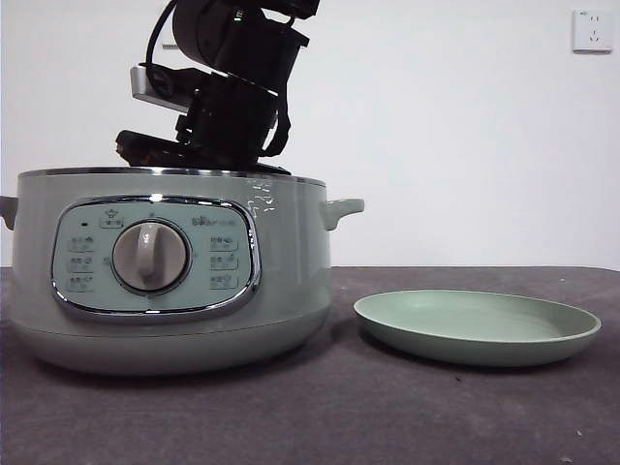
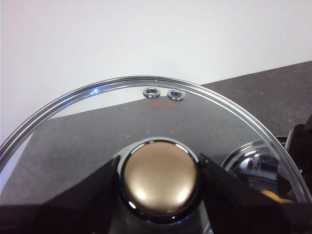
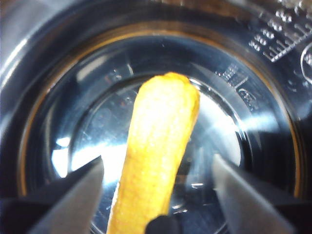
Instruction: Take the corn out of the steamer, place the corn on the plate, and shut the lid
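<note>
The steamer (image 1: 165, 271) stands at the left of the table with no lid on it. My right arm (image 1: 232, 87) reaches down into it from above, and the pot's wall hides its jaws in the front view. In the right wrist view the corn (image 3: 161, 161) lies in the shiny steel pot (image 3: 48, 58). My right gripper (image 3: 158, 195) is open, one jaw on each side of the corn with gaps. My left gripper (image 2: 158, 165) is shut on the knob (image 2: 160, 195) of the glass lid (image 2: 97, 126), held away from the pot. The plate (image 1: 475, 347) is empty.
The plate sits on the dark table (image 1: 387, 417) to the right of the steamer, a little apart from it. Through the lid, the left wrist view shows the pot's steel rim (image 2: 248, 158). A wall socket (image 1: 591, 29) is at the top right.
</note>
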You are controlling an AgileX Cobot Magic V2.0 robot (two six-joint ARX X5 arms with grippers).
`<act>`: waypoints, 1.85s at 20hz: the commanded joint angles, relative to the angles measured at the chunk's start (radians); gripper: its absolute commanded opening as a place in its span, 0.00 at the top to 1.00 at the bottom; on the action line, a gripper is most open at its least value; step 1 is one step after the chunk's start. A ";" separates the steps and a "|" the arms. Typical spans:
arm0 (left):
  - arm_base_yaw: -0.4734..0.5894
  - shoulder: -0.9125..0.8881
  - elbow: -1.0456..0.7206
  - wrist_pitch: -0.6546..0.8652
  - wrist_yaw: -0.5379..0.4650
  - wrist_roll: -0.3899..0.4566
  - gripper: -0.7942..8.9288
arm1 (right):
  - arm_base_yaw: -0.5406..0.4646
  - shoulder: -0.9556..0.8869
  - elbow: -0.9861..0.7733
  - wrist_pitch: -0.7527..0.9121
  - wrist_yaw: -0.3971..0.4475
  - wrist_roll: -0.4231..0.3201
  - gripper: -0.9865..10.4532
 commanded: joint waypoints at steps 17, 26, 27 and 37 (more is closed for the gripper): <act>0.000 0.069 0.013 0.087 0.164 0.002 0.93 | -0.118 -0.396 0.008 -0.355 0.058 0.049 0.92; -0.002 0.170 0.013 0.114 0.340 -0.030 0.93 | -0.384 -0.445 -0.206 -0.466 0.156 0.161 0.92; -0.002 0.170 0.013 0.121 0.340 -0.031 0.93 | -0.395 -0.445 -0.270 -0.414 0.155 0.161 0.92; -0.002 0.175 0.013 0.146 0.366 -0.035 0.93 | -0.392 -0.441 -0.764 0.216 0.106 0.187 0.92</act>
